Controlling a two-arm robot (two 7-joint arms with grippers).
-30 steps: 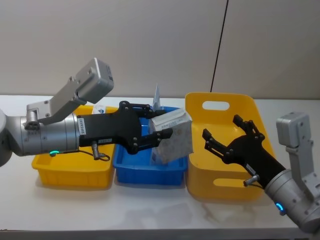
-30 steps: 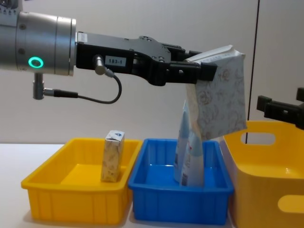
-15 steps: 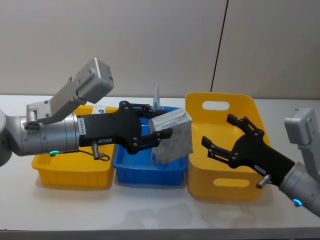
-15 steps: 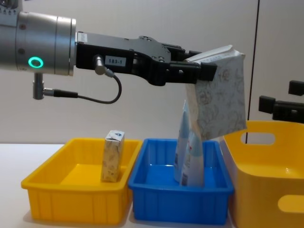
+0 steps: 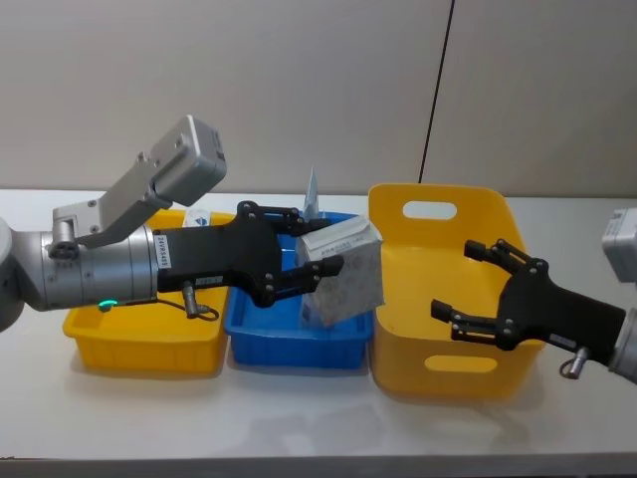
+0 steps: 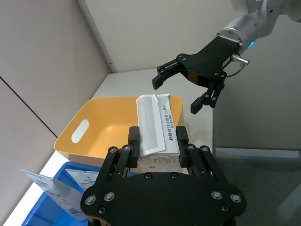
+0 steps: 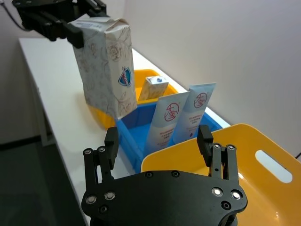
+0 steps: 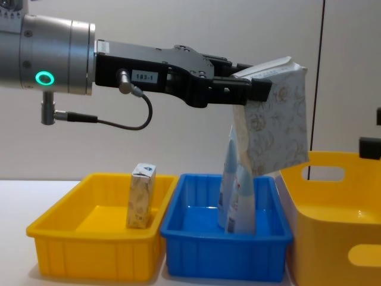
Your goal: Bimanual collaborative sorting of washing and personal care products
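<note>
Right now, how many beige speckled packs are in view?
2. The large pack hangs in the left gripper over the blue tray; the small pack stands in the low yellow tray. Others may be hidden.

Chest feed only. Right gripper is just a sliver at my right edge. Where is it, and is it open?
Observer: Head view: the right gripper hangs open and empty above the tall yellow bin, apart from the pack.
Operator: The tubes in the blue tray overlap for me. How many?
Observer: Right wrist view: two pale-blue tubes, upright side by side in the blue tray.
Operator: How does the left grip sit on the pack?
Observer: Left wrist view: the left gripper clamps the pack's folded top seam, a finger on each side.
</note>
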